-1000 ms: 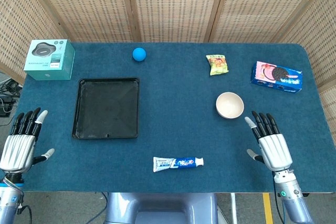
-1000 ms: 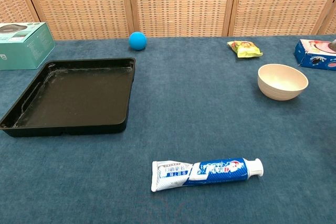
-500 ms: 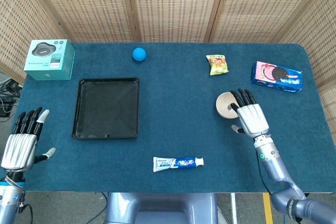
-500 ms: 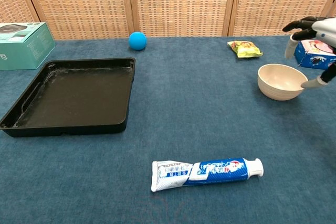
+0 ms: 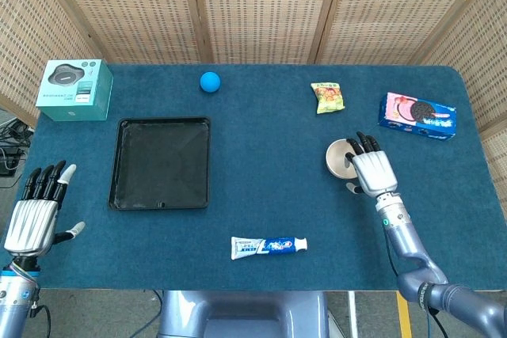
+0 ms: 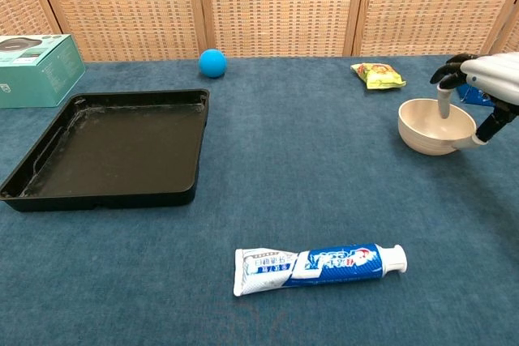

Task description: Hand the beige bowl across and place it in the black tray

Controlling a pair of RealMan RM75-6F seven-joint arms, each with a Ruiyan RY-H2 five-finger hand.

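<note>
Light is bright, even and diffuse in both views, with no glare. Shadows are soft and short; a faint one lies under the toothpaste (image 6: 319,266). The black tray (image 5: 161,195) shows dull reflections on its floor. Everything around the tray stays sharp, without blur.
</note>
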